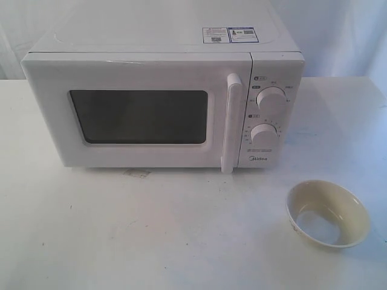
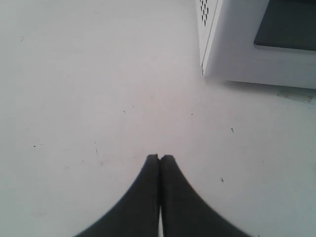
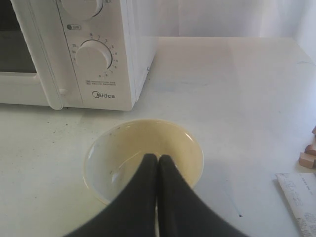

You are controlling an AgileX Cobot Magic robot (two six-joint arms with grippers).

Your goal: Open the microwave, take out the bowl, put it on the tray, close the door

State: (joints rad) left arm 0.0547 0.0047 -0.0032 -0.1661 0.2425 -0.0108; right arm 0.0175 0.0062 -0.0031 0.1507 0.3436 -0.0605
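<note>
The white Midea microwave (image 1: pixel 163 90) stands at the back of the table, its door (image 1: pixel 139 115) closed, with the tall bar handle (image 1: pixel 231 124) beside two knobs. The cream bowl (image 1: pixel 327 213) sits on the bare table at the front right, outside the microwave. No tray shows in any view. Neither arm appears in the exterior view. My right gripper (image 3: pixel 158 158) is shut and empty, held back in front of the bowl (image 3: pixel 118 160), with the microwave's knob panel (image 3: pixel 94 57) beyond. My left gripper (image 2: pixel 160 158) is shut and empty above bare table near the microwave's lower corner (image 2: pixel 212 59).
The white table (image 1: pixel 151 235) runs wide in front of the microwave. In the right wrist view, small wooden blocks (image 3: pixel 308 153) and a printed paper (image 3: pixel 298 195) lie at the table's right side. A white backdrop hangs behind.
</note>
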